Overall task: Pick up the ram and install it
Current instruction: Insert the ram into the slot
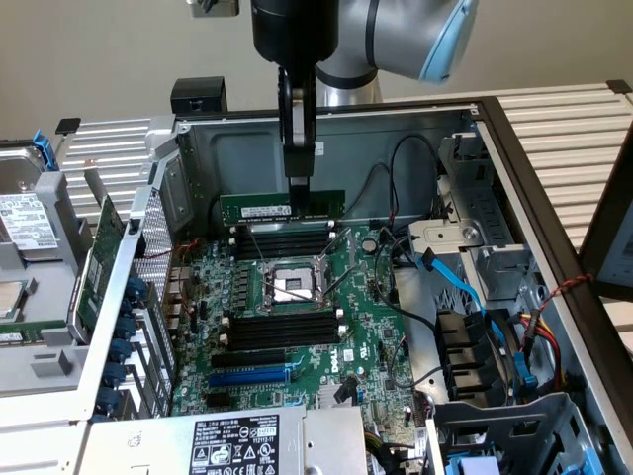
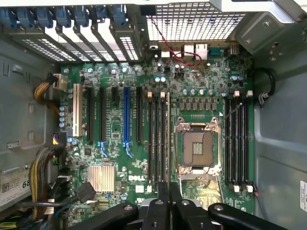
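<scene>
Gripper (image 1: 299,182) is pinching the ram (image 1: 259,209) narrowly by its top edge, holding it upright over black memory slots (image 1: 282,241).

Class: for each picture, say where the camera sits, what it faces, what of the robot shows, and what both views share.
Exterior view: above, outside the open case, angled down onto the motherboard; the arm and fingers gripping the ram show.
Wrist view: on the arm, looking squarely along the fingers onto the motherboard.
Shared: motherboard, CPU socket, memory slots.
</scene>
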Controlling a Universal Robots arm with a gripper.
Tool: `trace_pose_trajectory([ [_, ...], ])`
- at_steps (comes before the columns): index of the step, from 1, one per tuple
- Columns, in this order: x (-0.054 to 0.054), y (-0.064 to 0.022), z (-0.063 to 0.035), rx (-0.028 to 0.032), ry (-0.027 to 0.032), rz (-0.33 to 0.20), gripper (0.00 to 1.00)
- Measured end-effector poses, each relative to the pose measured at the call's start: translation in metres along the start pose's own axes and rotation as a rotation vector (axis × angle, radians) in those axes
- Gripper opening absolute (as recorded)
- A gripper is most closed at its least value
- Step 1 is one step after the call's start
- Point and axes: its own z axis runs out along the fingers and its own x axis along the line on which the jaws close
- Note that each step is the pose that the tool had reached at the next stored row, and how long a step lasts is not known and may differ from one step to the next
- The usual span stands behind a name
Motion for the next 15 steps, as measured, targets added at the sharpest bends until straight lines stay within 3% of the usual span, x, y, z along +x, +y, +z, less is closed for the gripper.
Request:
trace_pose_trajectory([
  [12, 0.007, -0.0007, 0.0132, -0.0001, 0.0002, 0.000, 0.13],
  [15, 0.007, -0.0007, 0.0187, 0.0001, 0.0029, 0.000, 0.13],
])
